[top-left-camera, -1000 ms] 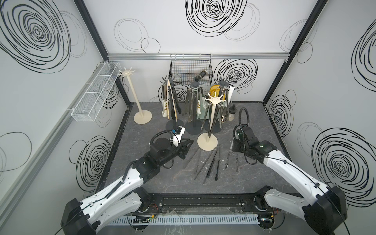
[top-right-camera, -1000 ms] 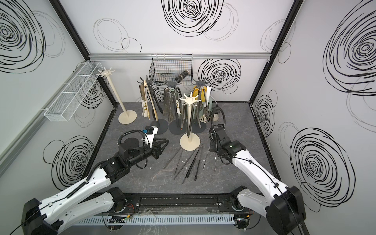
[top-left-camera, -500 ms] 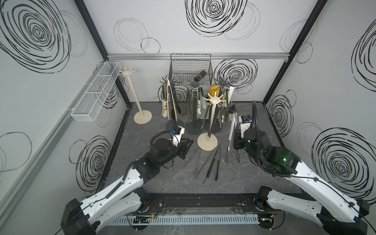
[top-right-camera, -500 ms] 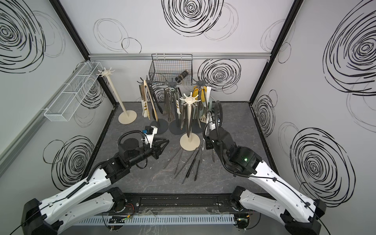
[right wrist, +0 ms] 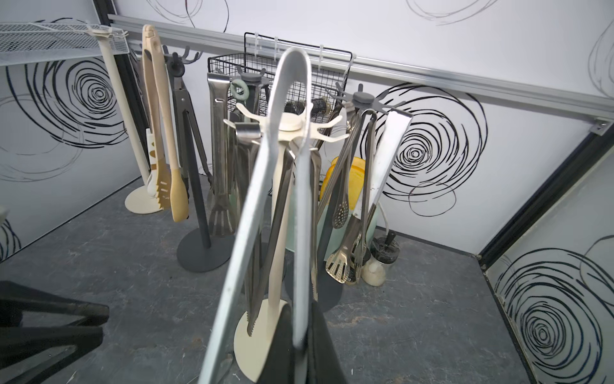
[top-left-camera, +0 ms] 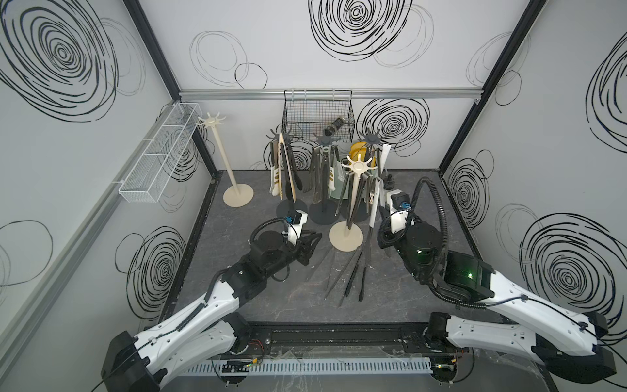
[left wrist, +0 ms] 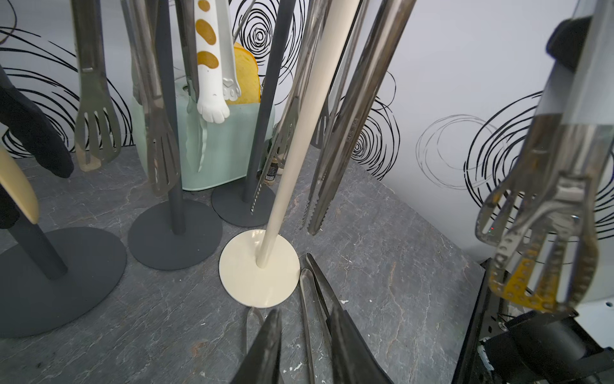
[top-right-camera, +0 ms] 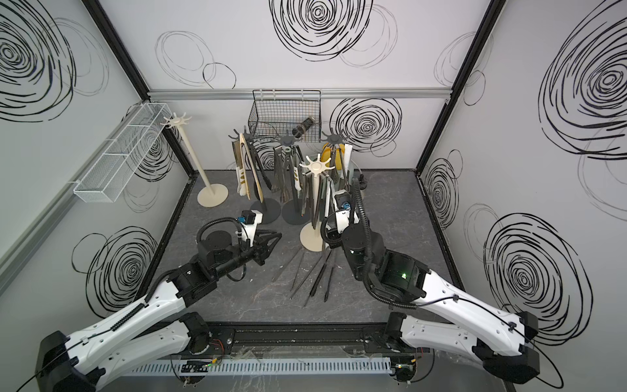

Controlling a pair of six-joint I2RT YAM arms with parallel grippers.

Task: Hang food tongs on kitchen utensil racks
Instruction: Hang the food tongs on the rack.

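Currently right gripper (right wrist: 300, 332) pinches light-grey steel tongs (right wrist: 249, 206), upright, cream star-topped rack (right wrist: 291, 122) just beyond; left gripper (left wrist: 304, 314) part-spread.

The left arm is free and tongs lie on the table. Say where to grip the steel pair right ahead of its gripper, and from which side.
Grip the steel tongs around mid-length, coming straight down from above with the left gripper, jaws spanning both arms. They lie flat and slim, and their rounded end sits beside the cream rack base, so that end is probably crowded.
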